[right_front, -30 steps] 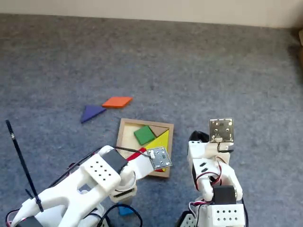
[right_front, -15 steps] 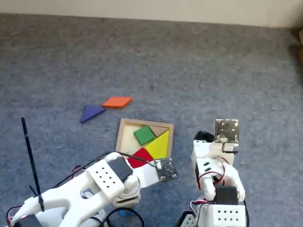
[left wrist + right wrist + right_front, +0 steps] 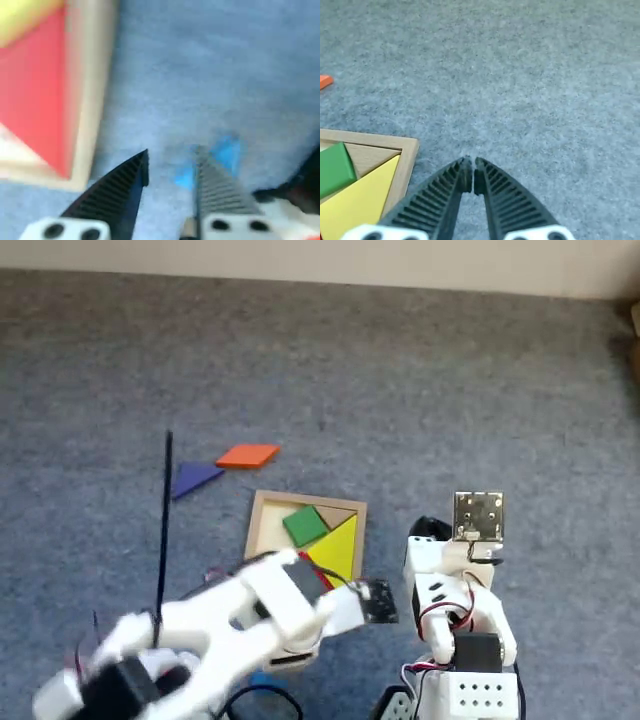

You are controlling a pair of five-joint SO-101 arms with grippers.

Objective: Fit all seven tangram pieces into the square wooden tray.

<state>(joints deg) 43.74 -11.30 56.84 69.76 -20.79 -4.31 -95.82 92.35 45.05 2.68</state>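
Left gripper (image 3: pixel 172 154) beside tray (image 3: pixel 94 100); perhaps three pieces (image 3: pixel 338 545).

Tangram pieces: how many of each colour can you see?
Orange piece: 1
Purple piece: 1
Green piece: 1
Yellow piece: 1
Red piece: 1
Blue piece: 1
Tan piece: 1
Total: 7

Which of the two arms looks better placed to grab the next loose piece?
Left. The left pincer is open, with the blue piece right by its tips. The right pincer is shut over carpet beside the tray.
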